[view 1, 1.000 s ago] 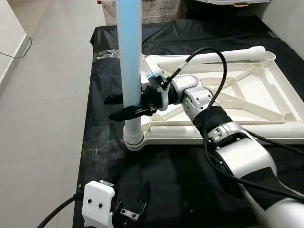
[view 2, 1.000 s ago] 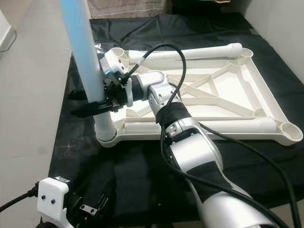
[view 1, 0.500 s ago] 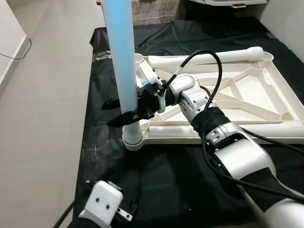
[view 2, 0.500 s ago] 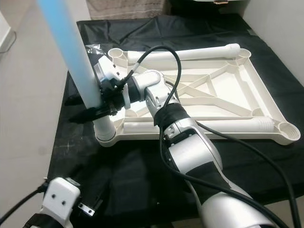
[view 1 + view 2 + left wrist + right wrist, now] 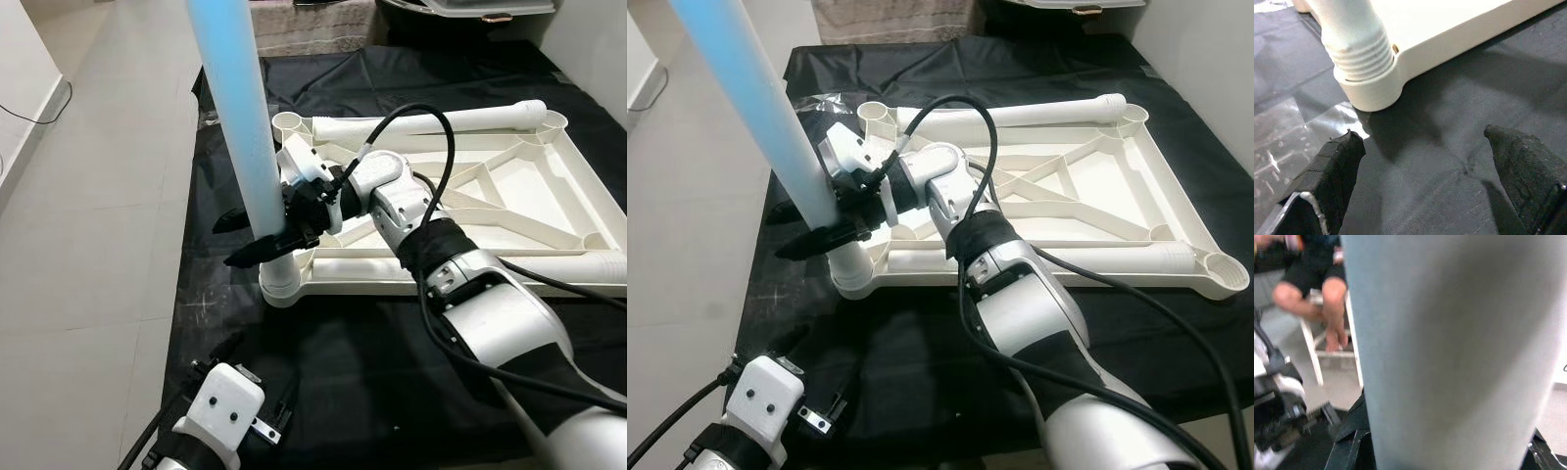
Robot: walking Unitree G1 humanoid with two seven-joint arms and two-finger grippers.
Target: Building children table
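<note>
My right gripper (image 5: 257, 238), clamped on the tall pale-blue plastic table leg (image 5: 235, 108), has tipped the leg's top further toward 11 o'clock. My left gripper (image 5: 1420, 183), fingers apart, has swung from pointing at 12 o'clock toward 2 o'clock over the black cloth (image 5: 343, 372).

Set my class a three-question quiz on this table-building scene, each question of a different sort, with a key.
1. True or false: the right gripper is clamped on the blue leg.
2. Which corner socket of the tabletop holds that leg: A near left, B far right, C near right?
3. Fill in: the left gripper hangs above the black ____ with jaws apart.

Key: 1 true; 2 A; 3 sheet.
</note>
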